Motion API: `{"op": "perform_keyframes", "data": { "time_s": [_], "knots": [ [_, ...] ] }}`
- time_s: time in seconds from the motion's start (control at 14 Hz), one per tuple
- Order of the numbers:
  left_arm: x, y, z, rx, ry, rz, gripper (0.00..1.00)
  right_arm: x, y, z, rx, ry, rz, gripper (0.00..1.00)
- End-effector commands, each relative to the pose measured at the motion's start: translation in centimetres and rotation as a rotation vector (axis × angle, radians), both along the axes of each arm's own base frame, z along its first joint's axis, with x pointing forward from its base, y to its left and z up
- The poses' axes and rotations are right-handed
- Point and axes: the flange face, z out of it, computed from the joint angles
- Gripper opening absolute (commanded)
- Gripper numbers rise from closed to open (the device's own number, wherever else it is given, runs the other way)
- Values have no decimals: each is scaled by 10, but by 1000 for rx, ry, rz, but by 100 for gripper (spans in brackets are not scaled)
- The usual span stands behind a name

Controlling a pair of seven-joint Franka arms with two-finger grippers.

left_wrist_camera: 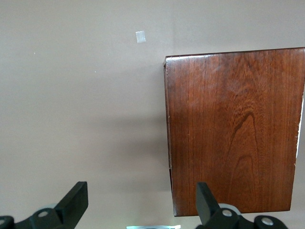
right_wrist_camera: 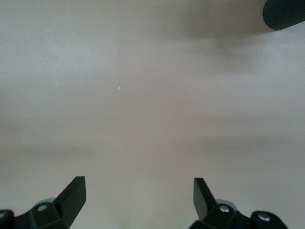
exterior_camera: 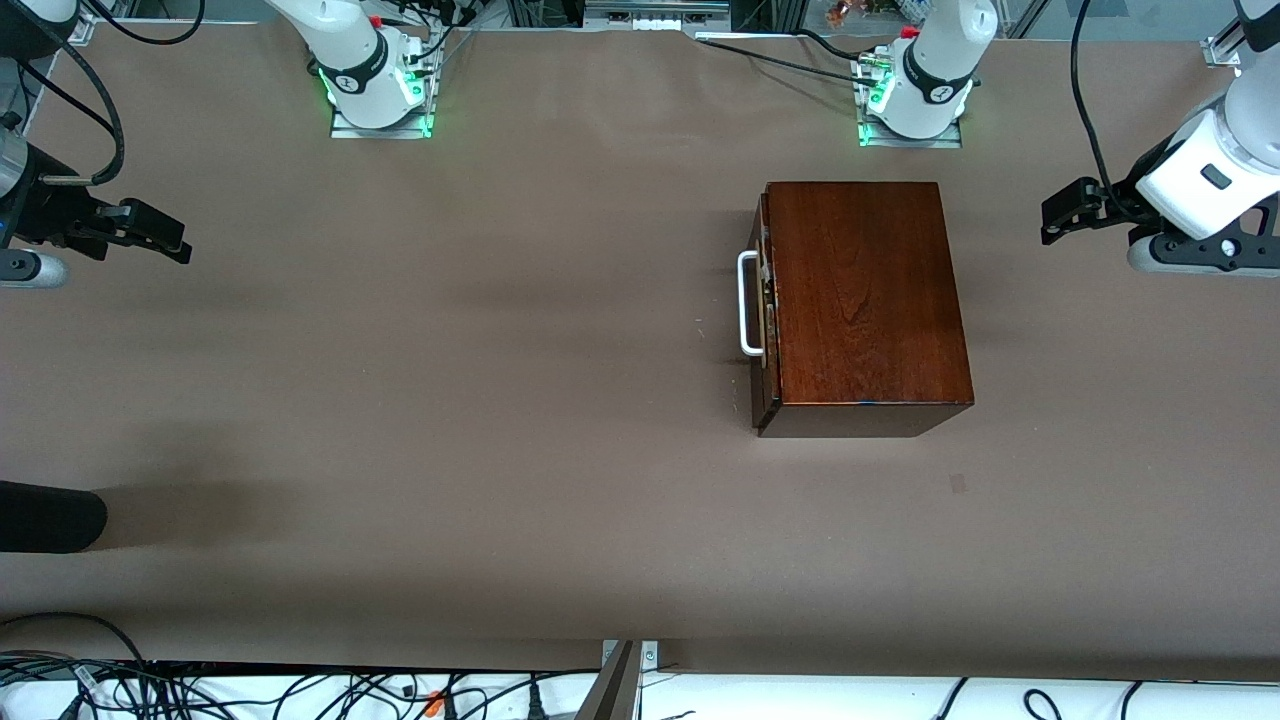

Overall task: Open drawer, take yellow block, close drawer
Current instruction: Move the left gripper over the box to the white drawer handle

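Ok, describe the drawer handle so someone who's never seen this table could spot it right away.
Find the dark wooden box on the brown table, toward the left arm's end. The handle is on the box's side that faces the right arm's end, on the shut drawer front. It is a white U-shaped bar, the only white part on that dark wood.

Table middle (exterior_camera: 450,400): bare brown cover, wide passage from the right arm's end up to the handle.
Obstacle: dark wooden box (exterior_camera: 860,300), toward the left arm's end; drawer (exterior_camera: 765,310) shut, white handle (exterior_camera: 748,304) unobstructed.
Edge obstacle: black cylinder (exterior_camera: 50,517), right arm's end, well apart from box.
Grippers: left gripper (exterior_camera: 1065,215) and right gripper (exterior_camera: 150,232) open, at the table ends.
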Motion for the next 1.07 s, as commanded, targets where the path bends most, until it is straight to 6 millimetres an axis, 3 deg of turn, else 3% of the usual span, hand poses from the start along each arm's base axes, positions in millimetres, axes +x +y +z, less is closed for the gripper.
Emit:
{"op": "perform_keyframes", "data": {
  "time_s": [0.0, 0.29, 0.72, 1.0],
  "knots": [
    [4, -25, -4, -9, 26, -55, 100, -3, 1, 3, -2, 2, 0, 100],
    [6, -82, -22, -18, 46, -195, 100, -3, 1, 3, -2, 2, 0, 100],
    [5, -190, -55, -45, 95, -397, 100, -2, 2, 2, -2, 5, 1, 100],
    [2, -233, -79, -70, 132, -477, 100, -2, 2, 3, -2, 4, 3, 100]
  ]
}}
